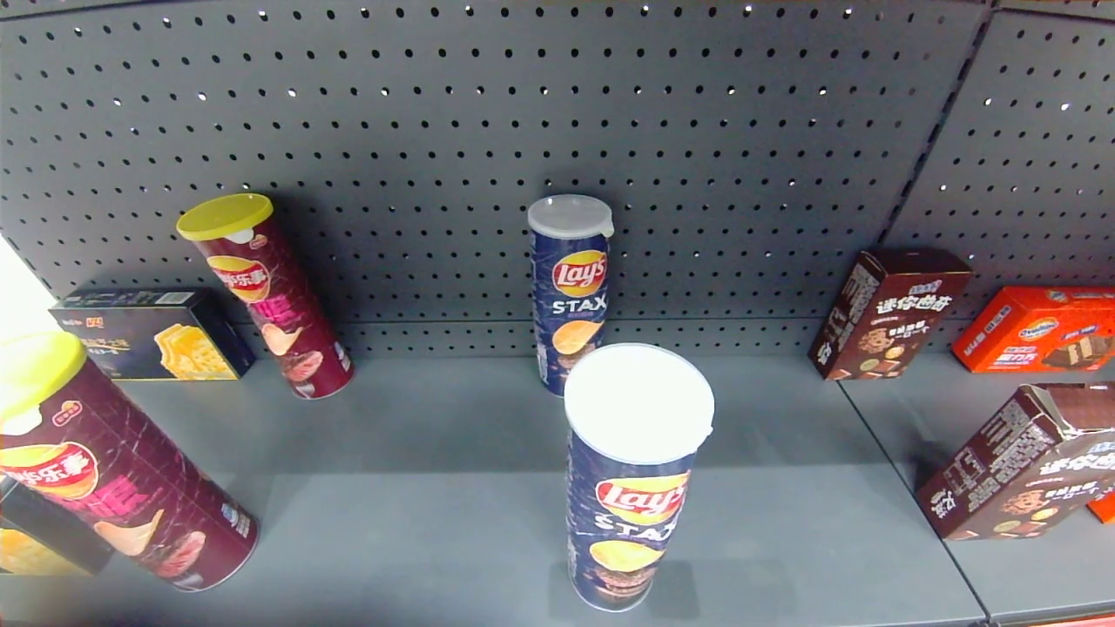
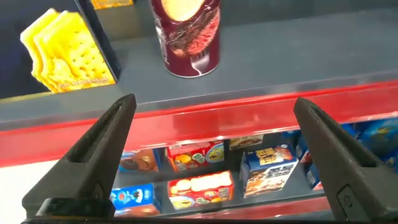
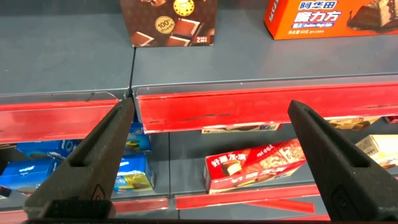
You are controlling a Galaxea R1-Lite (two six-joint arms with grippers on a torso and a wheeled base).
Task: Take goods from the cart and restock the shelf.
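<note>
Shelf (image 1: 418, 488): grey, perforated back panel.
Front blue can (image 1: 631, 488): stood upright, mid-shelf.
Rear blue can (image 1: 571, 287): upright behind it.
Rear maroon can (image 1: 274, 300): upright, left.
Front maroon can (image 1: 113, 479): seemingly upright, left edge.

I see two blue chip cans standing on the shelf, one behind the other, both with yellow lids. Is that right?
Not quite: the head view shows the two blue chip cans with white lids; the yellow lids sit on the dark red cans. They do stand one behind the other on the shelf.

Left claw (image 2: 214, 102): matte black wedge fingers (image 2: 93, 155) — tapered tips.
Right claw (image 3: 211, 104): matching black wedges — small triangle embossed.
</note>
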